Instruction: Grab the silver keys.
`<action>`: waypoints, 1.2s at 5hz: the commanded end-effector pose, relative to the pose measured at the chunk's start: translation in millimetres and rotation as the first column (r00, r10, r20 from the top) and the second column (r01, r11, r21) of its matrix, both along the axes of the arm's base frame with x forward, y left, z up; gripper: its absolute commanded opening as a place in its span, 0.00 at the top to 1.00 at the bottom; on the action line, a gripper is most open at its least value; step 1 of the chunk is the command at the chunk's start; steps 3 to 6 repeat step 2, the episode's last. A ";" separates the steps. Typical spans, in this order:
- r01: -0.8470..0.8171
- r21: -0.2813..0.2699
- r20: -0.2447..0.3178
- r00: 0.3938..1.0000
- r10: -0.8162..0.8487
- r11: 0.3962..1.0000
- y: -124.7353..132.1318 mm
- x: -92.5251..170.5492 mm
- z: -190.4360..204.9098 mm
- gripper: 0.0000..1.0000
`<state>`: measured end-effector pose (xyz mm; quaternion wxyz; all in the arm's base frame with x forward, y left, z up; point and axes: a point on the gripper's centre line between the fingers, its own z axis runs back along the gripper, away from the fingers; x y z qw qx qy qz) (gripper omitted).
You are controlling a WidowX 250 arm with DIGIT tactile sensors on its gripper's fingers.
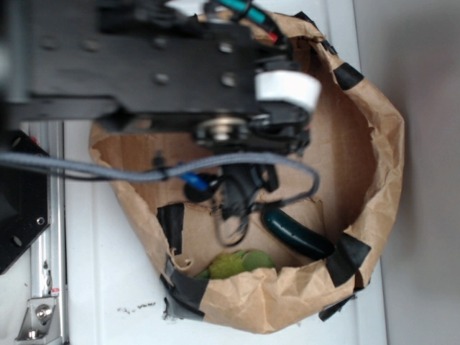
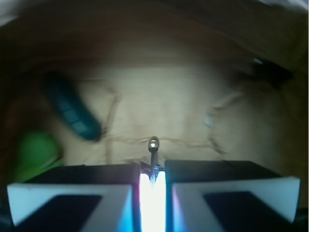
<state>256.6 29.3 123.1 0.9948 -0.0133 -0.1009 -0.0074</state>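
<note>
While nearly shut end effector [image 2: 153, 175] pinches silver keys [image 2: 154, 157], 1 key points away, upright.

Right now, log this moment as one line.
gripper: fingers nearly shut, pinching a key | bag: under arm | cucumber: untouched, on bag floor

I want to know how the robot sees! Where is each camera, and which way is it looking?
Exterior: sits high above, looking down into the brown paper bag; the black robot arm fills the top.
Wrist: rides on the arm, looking past the gripper at the bag's floor; its white-edged fingers are nearly closed, pinching the silver keys.
Shared: both show the bag, the dark green cucumber-shaped object and a light green thing.
</note>
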 end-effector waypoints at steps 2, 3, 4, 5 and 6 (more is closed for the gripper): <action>-0.091 0.003 -0.017 0.996 0.091 0.996 14.5 6.4 18.3 1.00; -0.091 0.003 -0.017 0.996 0.091 0.996 14.5 6.4 18.3 1.00; -0.091 0.003 -0.017 0.996 0.091 0.996 14.5 6.4 18.3 1.00; -0.091 0.003 -0.017 0.996 0.091 0.996 14.5 6.4 18.3 1.00; -0.091 0.003 -0.017 0.996 0.091 0.996 14.5 6.4 18.3 1.00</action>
